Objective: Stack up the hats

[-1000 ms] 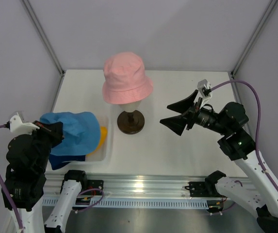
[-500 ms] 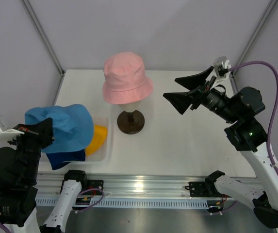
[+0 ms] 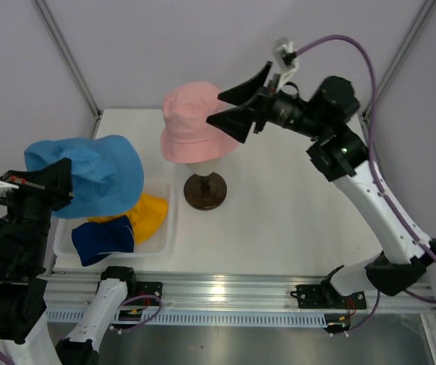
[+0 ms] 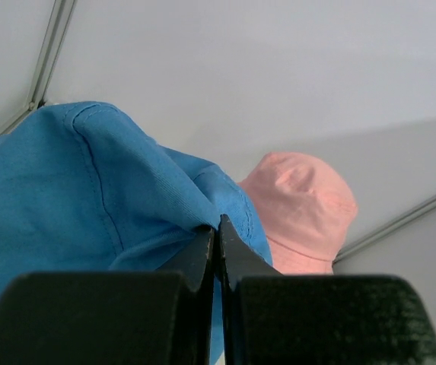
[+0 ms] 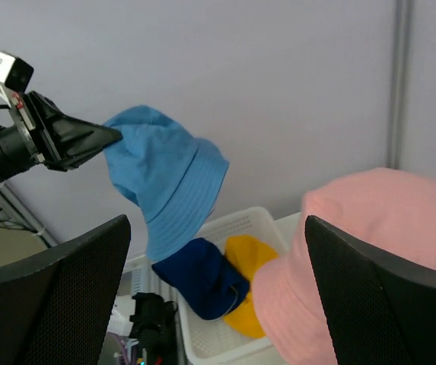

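Note:
The pink hat [image 3: 198, 122] sits on the beige head form [image 3: 205, 163]. My left gripper [image 3: 59, 176] is shut on the brim of the light blue hat [image 3: 100, 176] and holds it in the air above the tray; its shut jaws [image 4: 218, 228] pinch the blue fabric [image 4: 73, 190]. The yellow hat [image 3: 150, 215] and the dark navy hat [image 3: 103, 237] lie in the tray. My right gripper [image 3: 231, 106] is open and empty, high up, just right of the pink hat's crown. In the right wrist view the pink hat [image 5: 370, 251] is near the right finger.
The clear plastic tray [image 3: 166, 236] stands at the front left of the white table. The head form's dark brown round base [image 3: 205, 192] is at the table's middle. Grey walls with metal frame posts enclose the back and sides.
My left arm has lifted the light blue hat up and clear of the tray, uncovering the yellow and navy hats. My right arm has swung up and left to the pink hat.

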